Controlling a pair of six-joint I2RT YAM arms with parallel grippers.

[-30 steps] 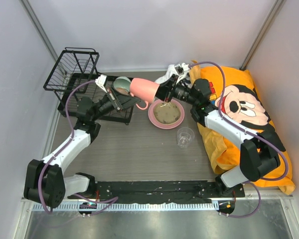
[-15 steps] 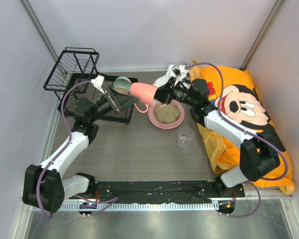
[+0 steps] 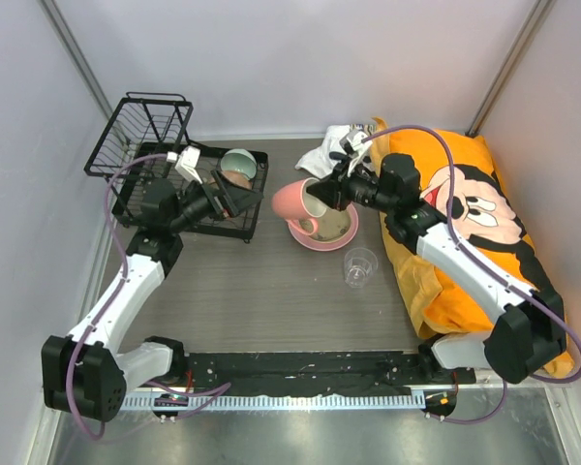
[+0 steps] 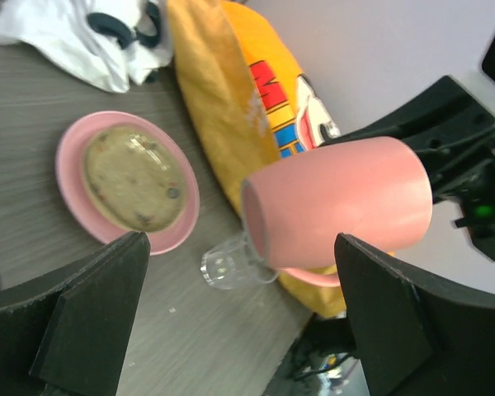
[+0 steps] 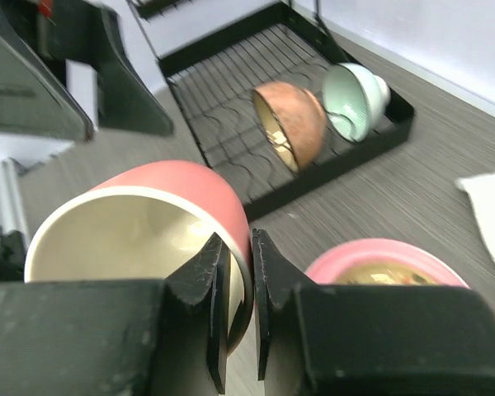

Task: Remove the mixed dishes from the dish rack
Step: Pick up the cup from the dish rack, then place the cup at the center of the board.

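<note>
Pink outside, cream inside, smooth and round: the pink mug (image 3: 295,203) hangs tipped on its side in the air, over the rack-side edge of the large pink plate (image 3: 320,242). The right tool (image 3: 321,197) is clenched on the mug's rim, with one finger inside the wall and one outside. The plate lies flat on the grey wood-grain worktop (image 3: 271,291) with the speckled tan shallow dish (image 3: 331,223) sitting in it. The clear glass cup (image 3: 359,266) stands near it. The left tool (image 3: 234,197) is spread wide, holding nothing, above the black wire dish rack (image 3: 213,232). A mint-green bowl (image 3: 238,162) and a brown bowl (image 5: 290,124) stand on edge in its slotted tray.
</note>
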